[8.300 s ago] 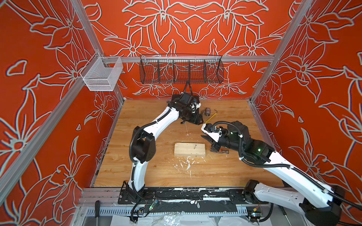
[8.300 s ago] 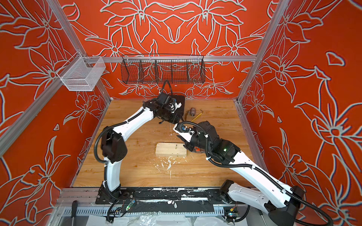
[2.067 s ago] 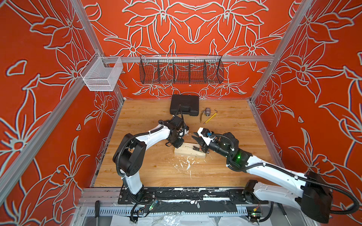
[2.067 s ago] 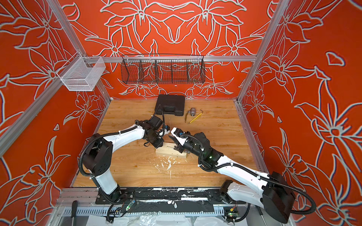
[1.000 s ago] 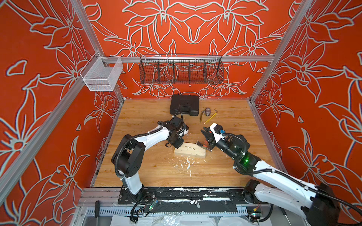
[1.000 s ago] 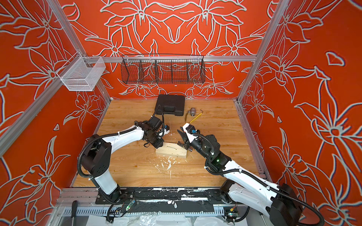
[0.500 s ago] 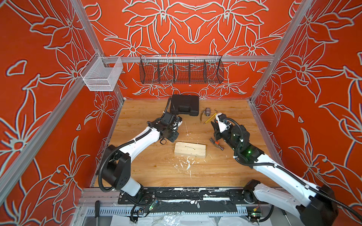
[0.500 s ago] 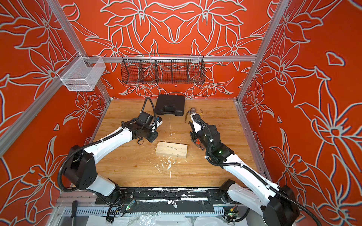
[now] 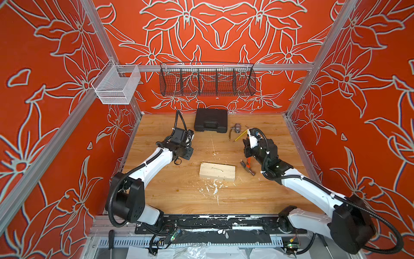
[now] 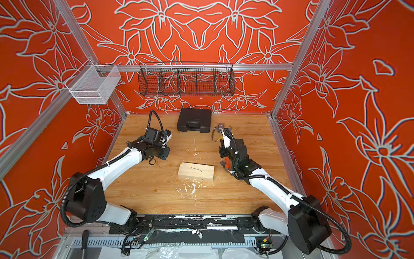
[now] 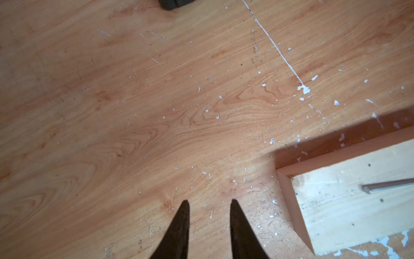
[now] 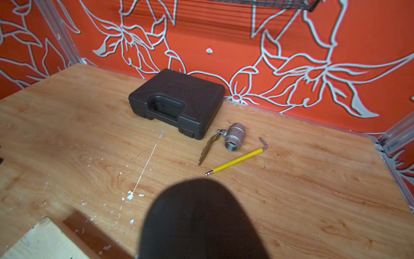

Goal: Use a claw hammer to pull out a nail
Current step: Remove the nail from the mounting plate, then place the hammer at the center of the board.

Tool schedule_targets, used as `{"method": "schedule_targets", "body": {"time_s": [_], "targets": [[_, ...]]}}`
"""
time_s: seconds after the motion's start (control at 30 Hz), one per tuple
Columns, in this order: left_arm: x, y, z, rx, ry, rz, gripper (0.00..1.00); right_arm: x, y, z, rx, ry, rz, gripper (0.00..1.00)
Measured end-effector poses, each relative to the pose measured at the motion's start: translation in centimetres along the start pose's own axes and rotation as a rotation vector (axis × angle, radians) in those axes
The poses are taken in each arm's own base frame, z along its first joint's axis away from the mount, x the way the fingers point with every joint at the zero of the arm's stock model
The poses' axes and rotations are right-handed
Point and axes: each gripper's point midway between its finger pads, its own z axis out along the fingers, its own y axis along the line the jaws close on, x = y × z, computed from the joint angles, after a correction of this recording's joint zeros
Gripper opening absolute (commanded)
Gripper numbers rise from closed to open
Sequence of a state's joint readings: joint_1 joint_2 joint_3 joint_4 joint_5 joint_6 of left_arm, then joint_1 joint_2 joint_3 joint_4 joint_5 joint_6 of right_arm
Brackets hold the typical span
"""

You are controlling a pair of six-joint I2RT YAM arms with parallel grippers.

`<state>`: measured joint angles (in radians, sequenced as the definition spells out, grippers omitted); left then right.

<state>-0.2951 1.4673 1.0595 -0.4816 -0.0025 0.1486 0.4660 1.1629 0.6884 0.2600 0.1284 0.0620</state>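
Right pincer (image 9: 247, 155) is clenched on the hammer (image 9: 247, 167). The orange handle runs up into the grip and the steel head hangs low, just off the right end of the block (image 9: 217, 171) and clear of it. Whether the head rests on the counter (image 9: 179, 192) is impossible to tell from here. And there's the nail (image 9: 215, 168), lying flat on the block's top face, near the middle. The left wrist view catches one end of it too. Left pincer (image 11: 208, 203) is released, its two dark tips apart with nothing between them, hovering over bare counter just beside the block's left end. In the right wrist view a dark blur fills the lower middle. Beyond it a black case (image 12: 177, 101) sits against the back wall.
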Motion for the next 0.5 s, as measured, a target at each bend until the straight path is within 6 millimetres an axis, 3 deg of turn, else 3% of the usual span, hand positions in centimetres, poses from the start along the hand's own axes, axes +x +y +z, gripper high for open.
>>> {"method": "schedule_targets", "body": {"time_s": [0.27, 0.5], "targets": [[0.0, 0.0, 0.5, 0.000, 0.004, -0.007, 0.30, -1.2, -2.7, 0.2, 0.054, -0.060, 0.129, 0.00], [-0.2, 0.0, 0.5, 0.003, -0.003, -0.013, 0.31, -0.6, -5.4, 1.3, 0.104, -0.085, 0.286, 0.00]]}}
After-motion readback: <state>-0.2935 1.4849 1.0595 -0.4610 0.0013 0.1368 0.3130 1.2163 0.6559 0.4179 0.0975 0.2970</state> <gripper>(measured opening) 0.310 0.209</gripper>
